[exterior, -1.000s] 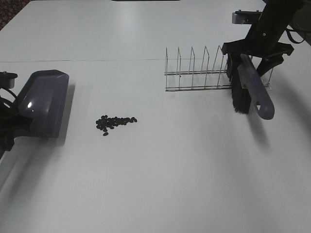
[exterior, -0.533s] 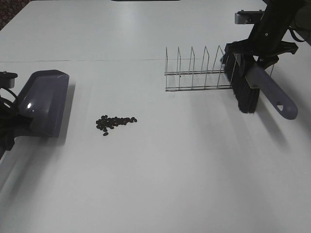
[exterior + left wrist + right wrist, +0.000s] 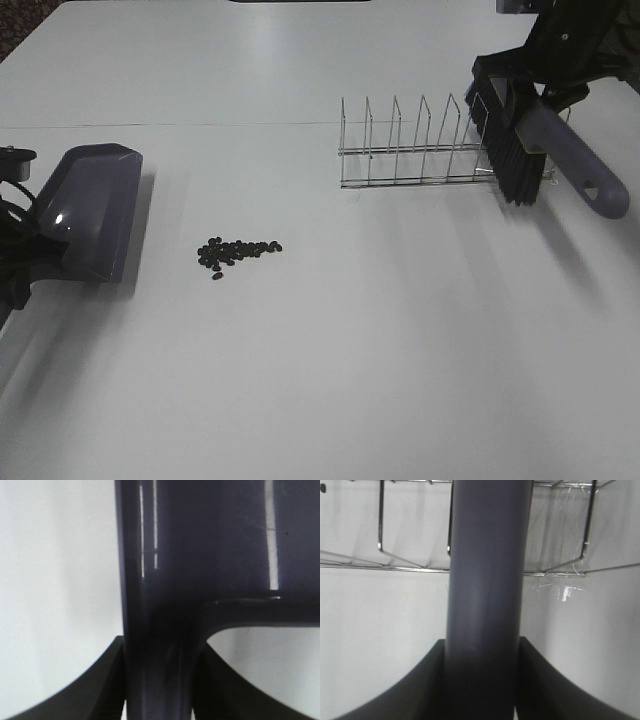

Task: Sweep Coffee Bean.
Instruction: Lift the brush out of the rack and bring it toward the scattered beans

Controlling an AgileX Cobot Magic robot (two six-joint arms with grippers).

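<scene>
The coffee beans (image 3: pixel 236 252) lie in a small dark cluster on the white table, left of centre. The purple-grey dustpan (image 3: pixel 90 210) rests on the table at the far left. My left gripper (image 3: pixel 25 262) is shut on its handle (image 3: pixel 157 645). My right gripper (image 3: pixel 552 82) at the upper right is shut on the brush handle (image 3: pixel 580 165), which also fills the right wrist view (image 3: pixel 485 580). The brush's black bristles (image 3: pixel 512 150) hang above the right end of the wire rack (image 3: pixel 420 150), well away from the beans.
The wire rack with several upright dividers stands on the table right of centre, and shows in the right wrist view (image 3: pixel 380 540). A thin seam (image 3: pixel 200 124) crosses the table behind the dustpan. The table's far left corner (image 3: pixel 30 40) borders a dark floor.
My right gripper has lifted the brush up and to the right, from in front of the rack's right end to above it. The dustpan, left gripper and beans have not moved.
</scene>
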